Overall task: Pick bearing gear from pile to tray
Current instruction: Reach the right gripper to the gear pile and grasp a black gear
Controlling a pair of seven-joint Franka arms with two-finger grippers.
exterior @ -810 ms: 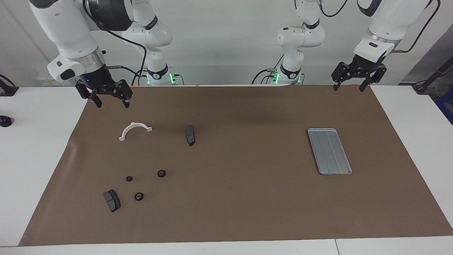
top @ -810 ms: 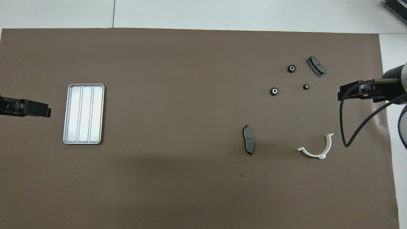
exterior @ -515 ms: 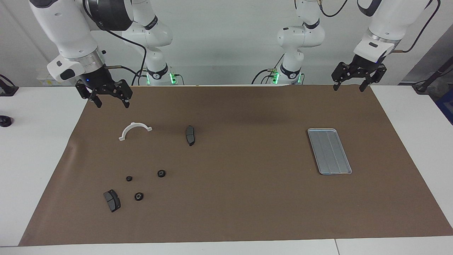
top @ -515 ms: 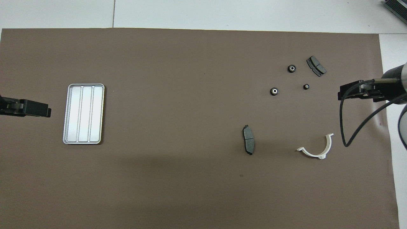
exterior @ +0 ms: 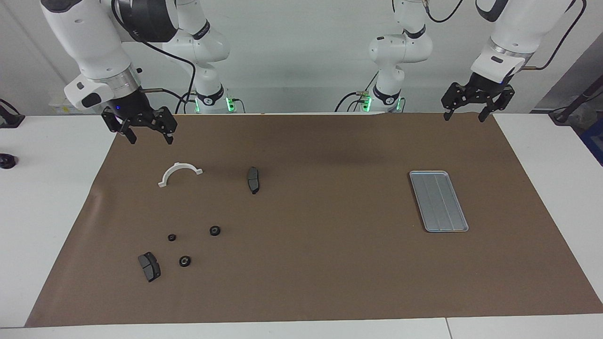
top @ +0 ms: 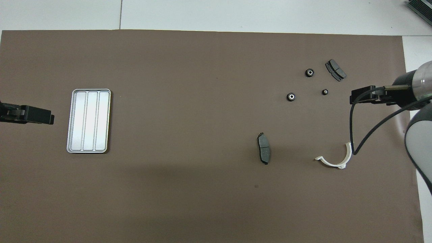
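A: Where are the gears?

B: Three small black round gears sit on the brown mat (exterior: 301, 282) at the right arm's end of the table: one (exterior: 215, 230) nearest the robots, a smaller one (exterior: 172, 238) beside it, and a third (exterior: 184, 261) farthest out, just beside a dark brake pad (exterior: 149, 266). The white half-ring bracket (exterior: 179, 173) and a second brake pad (exterior: 253, 179) lie nearer the robots. The tray (exterior: 438, 201) is well apart, at the left arm's end, with nothing in it.

A: How will a gear handle?

B: I'd judge it stiff, light and low to the mat, perhaps prone to rolling or skidding if nudged. Closing the fingers across the outer rim from straight above looks safest.

A: And the grippers?

B: The right gripper (exterior: 147, 138) hangs with its fingers apart, holding nothing, over the mat's edge close to the bracket. The left gripper (exterior: 465, 114) waits, also spread and empty, over the mat's end just beside the tray.

A: Do the views differ?

B: The overhead view shows pale centres in the gears (top: 291, 97) and the tray's ridges (top: 89, 120); only the facing view shows both grippers raised well clear
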